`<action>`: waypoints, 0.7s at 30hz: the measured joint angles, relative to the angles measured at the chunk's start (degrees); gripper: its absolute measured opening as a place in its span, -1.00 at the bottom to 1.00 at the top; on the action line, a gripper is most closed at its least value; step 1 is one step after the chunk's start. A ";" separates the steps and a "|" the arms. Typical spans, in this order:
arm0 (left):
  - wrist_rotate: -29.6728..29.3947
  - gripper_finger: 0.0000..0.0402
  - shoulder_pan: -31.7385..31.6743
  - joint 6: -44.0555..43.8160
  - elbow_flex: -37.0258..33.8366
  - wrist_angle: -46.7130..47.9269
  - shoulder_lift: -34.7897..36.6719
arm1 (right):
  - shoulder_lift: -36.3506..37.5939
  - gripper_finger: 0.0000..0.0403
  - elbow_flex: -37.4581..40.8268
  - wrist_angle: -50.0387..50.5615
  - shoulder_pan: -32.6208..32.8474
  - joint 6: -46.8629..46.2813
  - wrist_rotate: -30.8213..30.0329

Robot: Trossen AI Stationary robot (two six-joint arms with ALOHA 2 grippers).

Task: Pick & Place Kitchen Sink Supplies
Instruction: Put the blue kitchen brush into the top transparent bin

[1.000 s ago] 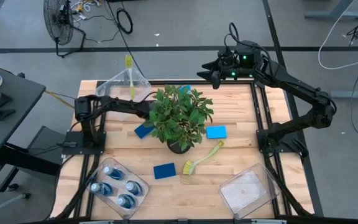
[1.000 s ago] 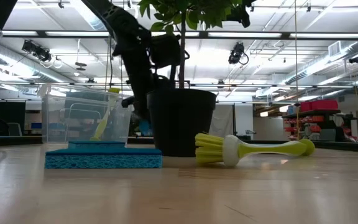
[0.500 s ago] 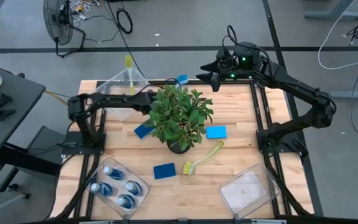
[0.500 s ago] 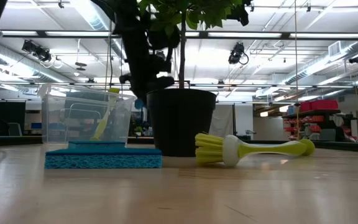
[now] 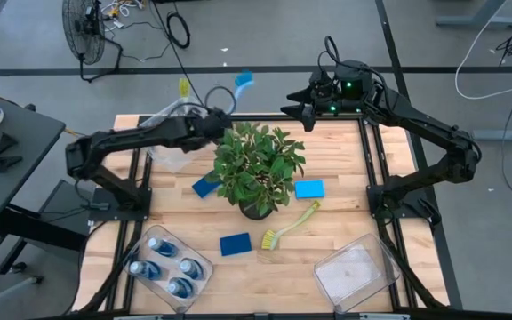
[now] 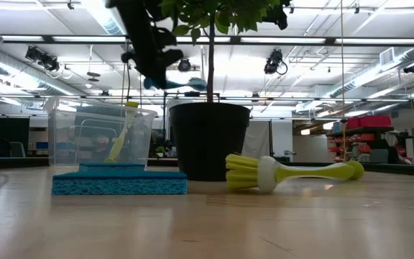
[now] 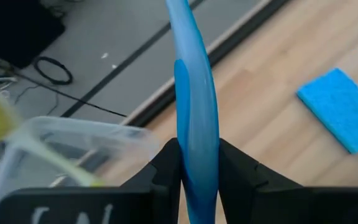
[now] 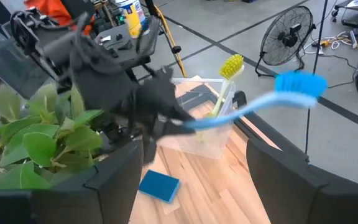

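Left gripper was pinched on the handle of a blue dish brush, held up by the back-left bin, which already held a yellow-green brush; right gripper hovered spread wide, empty, at the back edge; likely risks: the thin, slick handle pivoting in the pinch, or the long brush clipping the plant or bin rim on the way in; no readable labels or brands anywhere.
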State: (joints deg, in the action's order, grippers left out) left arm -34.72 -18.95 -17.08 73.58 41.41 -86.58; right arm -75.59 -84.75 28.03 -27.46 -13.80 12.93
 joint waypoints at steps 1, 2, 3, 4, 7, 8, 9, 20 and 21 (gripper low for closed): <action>-0.42 -0.60 -0.52 -0.12 0.00 0.86 1.03 | 0.00 0.42 0.00 0.00 0.00 0.00 0.00; -1.08 -0.60 -0.97 -0.26 0.00 1.56 1.89 | 0.00 0.42 0.00 0.00 0.00 0.00 0.00; -1.79 -0.60 -1.47 -0.24 0.02 2.43 2.79 | 0.00 0.42 0.00 0.00 0.00 0.00 0.00; -2.55 -0.60 -2.02 -0.24 0.00 3.78 3.71 | 0.00 0.42 0.00 -0.02 0.00 0.02 0.00; -5.74 -0.59 -3.65 -1.06 0.01 8.11 6.26 | 0.00 0.42 0.00 -0.03 0.00 0.15 -0.02; -6.58 -0.58 -4.28 -1.99 0.02 10.00 6.97 | 0.00 0.42 0.00 -0.03 0.00 0.15 -0.02; -7.07 -0.58 -4.97 -2.64 0.01 11.72 7.65 | 0.00 0.42 0.00 -0.03 0.00 0.16 -0.02; -8.51 -0.57 -10.78 -3.56 -3.61 15.09 10.63 | 0.00 0.42 0.00 -0.09 0.23 1.17 -0.04; -8.63 -0.57 -11.03 -3.57 -4.47 14.99 10.63 | 0.00 0.42 0.00 -0.11 0.28 1.30 -0.04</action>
State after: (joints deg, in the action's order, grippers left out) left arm -43.35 -29.98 -20.65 69.11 56.40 -75.94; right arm -75.59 -84.75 27.92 -27.18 -12.50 12.88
